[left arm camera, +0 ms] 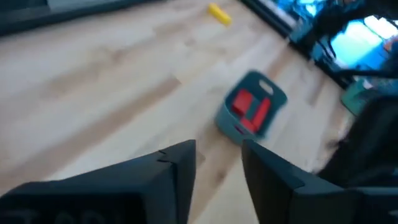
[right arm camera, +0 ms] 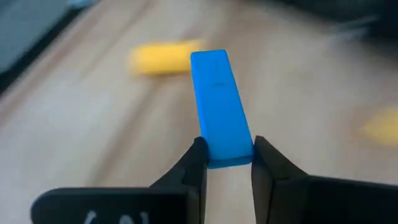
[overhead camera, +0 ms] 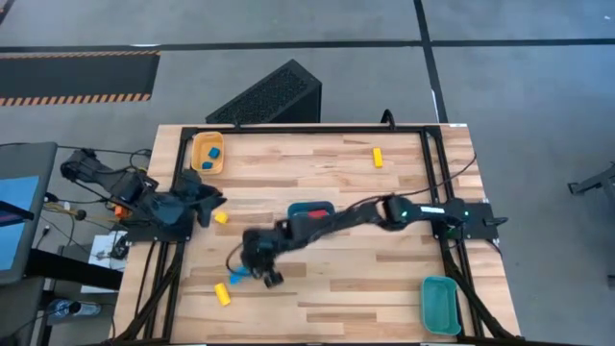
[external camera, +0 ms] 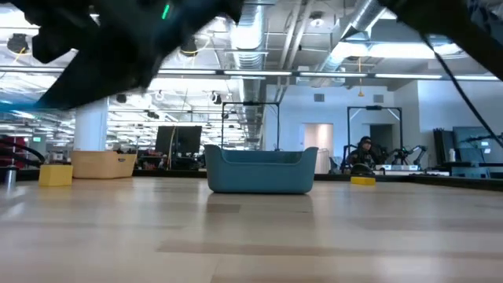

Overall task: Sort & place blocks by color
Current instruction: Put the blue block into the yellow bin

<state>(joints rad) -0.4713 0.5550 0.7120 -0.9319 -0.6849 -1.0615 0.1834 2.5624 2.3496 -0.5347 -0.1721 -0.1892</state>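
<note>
While gripped, blue bar (right arm camera: 221,106) looks smooth.

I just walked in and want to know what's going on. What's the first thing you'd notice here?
The right gripper, reaching far across to the table's left front, is clamped on a long bright blue plastic bar. A yellow plastic bar lies on the wood just in front of it. In the middle of the table sits a teal rectangular tray holding red plastic blocks, while the left gripper waits open at the left edge.
</note>
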